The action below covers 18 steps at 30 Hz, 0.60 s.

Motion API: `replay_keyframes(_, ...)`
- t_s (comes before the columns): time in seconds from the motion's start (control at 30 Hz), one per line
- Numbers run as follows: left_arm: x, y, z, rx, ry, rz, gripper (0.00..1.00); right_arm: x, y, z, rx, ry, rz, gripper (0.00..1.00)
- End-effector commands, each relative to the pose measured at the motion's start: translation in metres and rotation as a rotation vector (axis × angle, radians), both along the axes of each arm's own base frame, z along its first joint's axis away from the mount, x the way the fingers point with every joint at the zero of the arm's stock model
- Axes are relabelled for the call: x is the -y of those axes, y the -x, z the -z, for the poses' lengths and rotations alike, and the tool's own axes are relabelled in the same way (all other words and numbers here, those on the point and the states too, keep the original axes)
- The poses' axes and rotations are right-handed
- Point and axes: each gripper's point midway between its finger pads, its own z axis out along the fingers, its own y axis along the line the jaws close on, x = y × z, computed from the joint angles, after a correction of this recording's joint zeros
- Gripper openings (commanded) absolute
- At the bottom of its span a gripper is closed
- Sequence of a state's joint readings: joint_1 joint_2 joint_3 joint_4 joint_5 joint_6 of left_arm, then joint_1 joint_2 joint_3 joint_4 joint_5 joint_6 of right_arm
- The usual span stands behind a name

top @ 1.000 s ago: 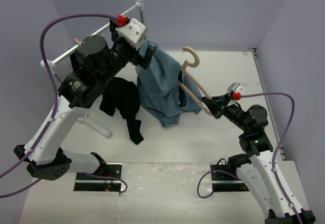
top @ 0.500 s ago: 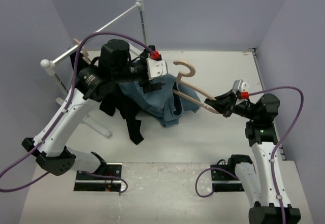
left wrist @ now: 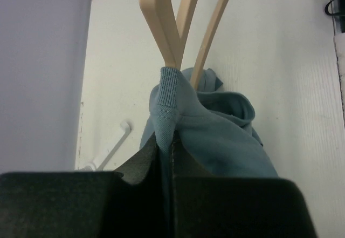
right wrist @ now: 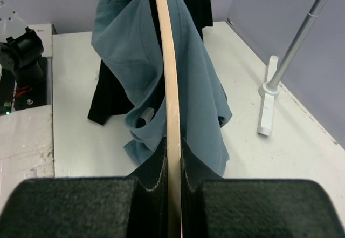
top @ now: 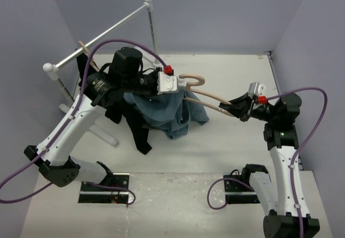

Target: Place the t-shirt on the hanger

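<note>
The blue-teal t-shirt (top: pixel 164 111) hangs bunched from the tan hanger (top: pixel 207 96), which is held nearly level above the table with its hook (top: pixel 192 80) pointing left. My left gripper (top: pixel 178 90) sits just below the hook, shut on the t-shirt's ribbed collar (left wrist: pixel 164 95). In the left wrist view the left gripper (left wrist: pixel 165 147) pinches that cloth right under the hanger's fork (left wrist: pixel 167 27). My right gripper (top: pixel 230 108) is shut on the hanger's far arm end. The right wrist view shows the hanger (right wrist: pixel 171 87) running between the right gripper (right wrist: pixel 172 150) jaws, with the t-shirt (right wrist: pixel 126 43) draped on both sides.
A black garment (top: pixel 137 124) hangs on another tan hanger (top: pixel 86 52) from the rack rail (top: pixel 102 34) at left. The rack's white foot (right wrist: pixel 266 108) and pole (right wrist: pixel 302 38) stand beside the t-shirt. Purple cables loop over both arms.
My left arm swung down and right from the rack, then its jaws closed on the t-shirt's collar at the hanger's neck. My right arm tipped the hanger flatter, with the hook lower and further left.
</note>
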<state>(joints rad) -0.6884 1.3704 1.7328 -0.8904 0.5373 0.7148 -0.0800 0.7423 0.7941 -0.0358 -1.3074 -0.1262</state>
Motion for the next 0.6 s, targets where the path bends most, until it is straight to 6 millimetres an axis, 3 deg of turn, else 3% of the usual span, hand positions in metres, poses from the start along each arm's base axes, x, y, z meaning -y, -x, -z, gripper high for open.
replay_keyframes(0.0, 0.001, -0.006, -0.018, 0.062, 0.059, -0.004, 0.00, -0.005, 0.013, -0.030, 0.116, 0.013, -0.065, 0.00)
replay_keyframes(0.07, 0.001, -0.007, -0.026, 0.083, 0.087, -0.016, 0.00, -0.003, 0.004, -0.028, 0.080, 0.000, -0.011, 0.00)
replay_keyframes(0.17, 0.004, -0.009, -0.031, 0.075, 0.129, -0.030, 0.00, 0.012, -0.026, -0.033, 0.019, -0.049, 0.200, 0.03)
replay_keyframes(0.2, 0.007, -0.014, -0.037, 0.088, 0.158, -0.049, 0.00, 0.023, -0.041, -0.038, -0.032, -0.100, 0.326, 0.22)
replay_keyframes(0.27, 0.007, -0.024, -0.038, 0.081, 0.185, -0.111, 0.00, 0.055, -0.066, -0.049, -0.120, -0.224, 0.606, 0.46)
replay_keyframes(0.33, 0.004, -0.041, -0.044, 0.083, 0.228, -0.215, 0.00, 0.110, -0.079, -0.054, -0.235, -0.393, 0.980, 0.78)
replay_keyframes(0.37, 0.002, -0.048, -0.044, 0.071, 0.242, -0.267, 0.00, 0.139, -0.076, -0.056, -0.275, -0.494, 1.162, 0.94)
replay_keyframes(0.43, 0.000, -0.058, -0.049, 0.058, 0.281, -0.334, 0.00, 0.160, -0.059, -0.059, -0.272, -0.547, 1.284, 0.99)
replay_keyframes(0.47, 0.000, -0.060, -0.052, 0.052, 0.297, -0.348, 0.00, 0.159, -0.052, -0.060, -0.280, -0.557, 1.283, 0.99)
replay_keyframes(0.57, 0.006, -0.056, -0.056, 0.026, 0.321, -0.320, 0.00, 0.132, -0.035, -0.054, -0.359, -0.605, 1.145, 0.98)
